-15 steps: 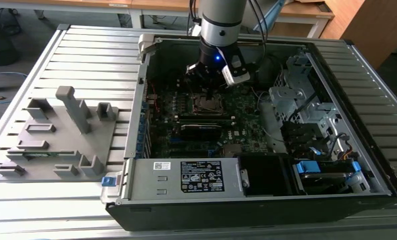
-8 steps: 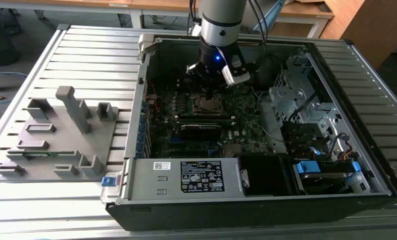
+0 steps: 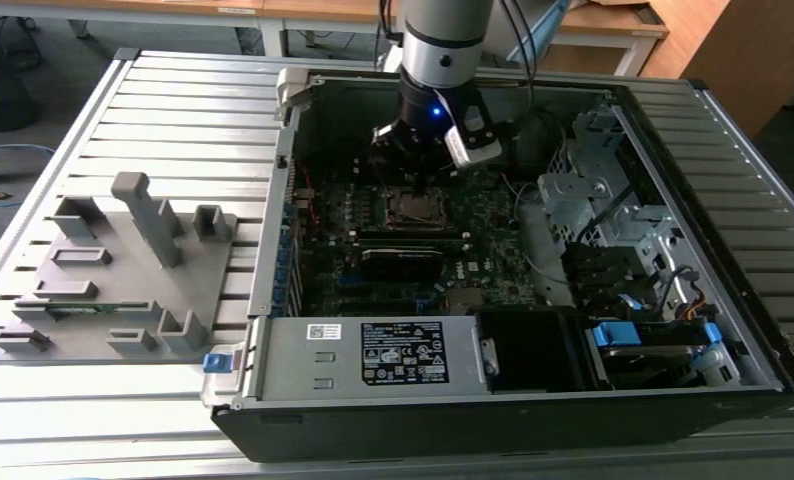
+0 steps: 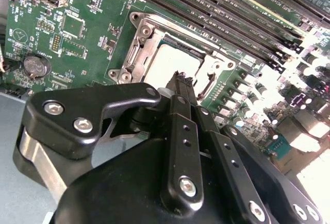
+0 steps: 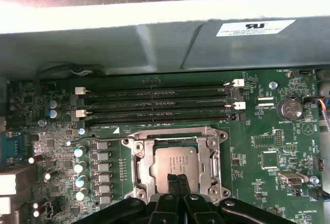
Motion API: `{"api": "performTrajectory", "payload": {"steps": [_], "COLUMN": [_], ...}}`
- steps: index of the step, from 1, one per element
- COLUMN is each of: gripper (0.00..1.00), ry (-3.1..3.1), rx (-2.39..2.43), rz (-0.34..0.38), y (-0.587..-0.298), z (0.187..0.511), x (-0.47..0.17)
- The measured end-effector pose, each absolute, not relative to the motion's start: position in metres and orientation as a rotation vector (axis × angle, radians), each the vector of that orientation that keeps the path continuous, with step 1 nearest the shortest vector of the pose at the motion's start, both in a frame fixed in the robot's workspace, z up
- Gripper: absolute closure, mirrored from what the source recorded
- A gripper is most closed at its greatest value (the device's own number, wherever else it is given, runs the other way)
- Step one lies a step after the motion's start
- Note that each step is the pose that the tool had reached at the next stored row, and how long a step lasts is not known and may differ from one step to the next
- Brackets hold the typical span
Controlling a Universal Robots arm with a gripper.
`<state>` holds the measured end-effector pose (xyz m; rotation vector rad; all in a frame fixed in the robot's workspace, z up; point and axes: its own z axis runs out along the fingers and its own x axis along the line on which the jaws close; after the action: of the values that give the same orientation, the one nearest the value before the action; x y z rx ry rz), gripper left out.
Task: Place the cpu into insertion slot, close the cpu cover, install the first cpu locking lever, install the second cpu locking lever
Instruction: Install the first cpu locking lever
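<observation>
- Slatted metal table [image 3: 170, 90], spanning the exterior view from edge to edge.
- Open computer case [image 3: 504, 420], lying on the table and taking up the centre and right of the exterior view.
- Grey moulded fixture [image 3: 117, 270] with upright posts, at the left of the exterior view, beside the case.
- Robot arm [image 3: 444, 40], reaching down into the case from the upper centre of the exterior view.
- Silver box [image 3: 357, 355] with a white label, at the lower centre of the exterior view, inside the case.
- Green motherboard [image 5: 258, 131], flat on the case floor below the arm.
- Long black memory slots [image 5: 154, 105], running side by side just beside the socket.
- Gripper [image 5: 175, 178], hanging directly over the socket; fingers [image 4: 178, 110] pressed together with nothing seen between them.
- Insertion slot [image 3: 417, 208], just above the middle of the exterior view, under the gripper.
- Cpu cover [image 5: 138, 157], a silver frame lying flat down over the slot.
- Cpu [image 5: 172, 159], seated in the slot, its dull metal top showing through the cover's window in both wrist views.
- Round coin battery [image 5: 290, 109], on the board well apart from the socket.
</observation>
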<state>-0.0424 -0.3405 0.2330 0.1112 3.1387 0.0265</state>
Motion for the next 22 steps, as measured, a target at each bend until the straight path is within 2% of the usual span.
{"api": "performTrajectory", "payload": {"steps": [8, 22], "gripper": [0.89, 0.89], "ry": [3.139, 3.126], "rx": [0.111, 0.110], "rz": [0.027, 0.027], "y": [-0.340, -0.340], "z": [0.247, 0.246], "x": [-0.042, -0.063]}}
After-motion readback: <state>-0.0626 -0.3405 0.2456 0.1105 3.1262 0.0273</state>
